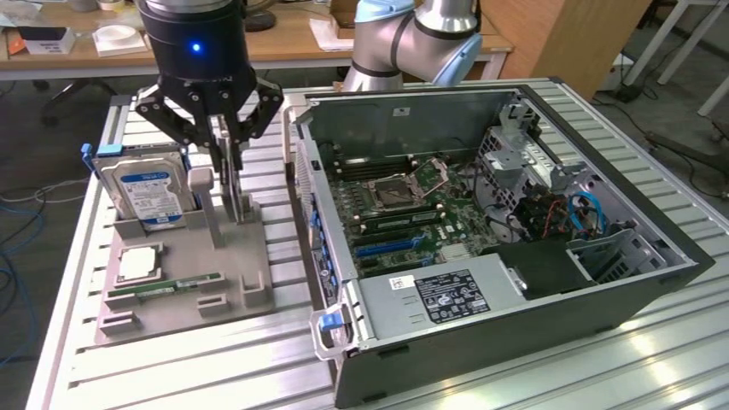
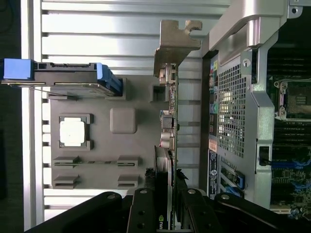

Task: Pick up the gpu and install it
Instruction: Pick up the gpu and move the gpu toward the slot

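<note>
The gpu [image 1: 236,184] stands on edge in a slot of the grey holder tray [image 1: 171,316], to the exterior view's left of the open computer case [image 1: 479,213]. My gripper [image 1: 228,141] hangs straight above the tray, its black fingers shut on the card's upper edge. In the wrist view the gpu [image 2: 173,121] appears edge-on, its silvery bracket [image 2: 176,46] at the far end. There my gripper [image 2: 166,213] clamps the card from both sides. The card's lower edge still looks level with the tray slot.
A silver blue-labelled hard drive [image 1: 142,188] stands upright in the tray beside the card. A processor chip [image 1: 139,263] lies flat and a green memory stick [image 1: 171,286] stands on edge in front. The case wall [image 2: 238,97] runs close alongside the card. Blue slots [image 1: 393,248] show on the motherboard.
</note>
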Robot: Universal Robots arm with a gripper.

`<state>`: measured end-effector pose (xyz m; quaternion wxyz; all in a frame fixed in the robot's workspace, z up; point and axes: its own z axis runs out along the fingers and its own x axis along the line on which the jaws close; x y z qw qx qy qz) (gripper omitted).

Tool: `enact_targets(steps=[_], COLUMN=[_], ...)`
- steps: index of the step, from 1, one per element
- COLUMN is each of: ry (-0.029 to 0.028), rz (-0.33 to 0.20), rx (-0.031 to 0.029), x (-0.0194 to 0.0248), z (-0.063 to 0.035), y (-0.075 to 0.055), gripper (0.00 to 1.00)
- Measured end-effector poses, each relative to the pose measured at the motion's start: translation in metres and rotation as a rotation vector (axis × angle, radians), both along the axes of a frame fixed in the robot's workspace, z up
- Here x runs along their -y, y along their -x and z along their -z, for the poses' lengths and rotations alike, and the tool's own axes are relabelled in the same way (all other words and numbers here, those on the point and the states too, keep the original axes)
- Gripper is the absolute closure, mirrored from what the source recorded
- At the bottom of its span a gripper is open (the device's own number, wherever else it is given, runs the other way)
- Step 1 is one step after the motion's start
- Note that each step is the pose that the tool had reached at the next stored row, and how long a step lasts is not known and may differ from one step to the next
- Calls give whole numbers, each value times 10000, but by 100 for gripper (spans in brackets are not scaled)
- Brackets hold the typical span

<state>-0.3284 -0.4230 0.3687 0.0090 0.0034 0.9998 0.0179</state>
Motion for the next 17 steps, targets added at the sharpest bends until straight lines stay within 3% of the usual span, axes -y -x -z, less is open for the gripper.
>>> enact_targets(steps=[17], ry=[1], rz=[0], rx=[-12], x=[0], z=[-70], y=[0], gripper=[74])
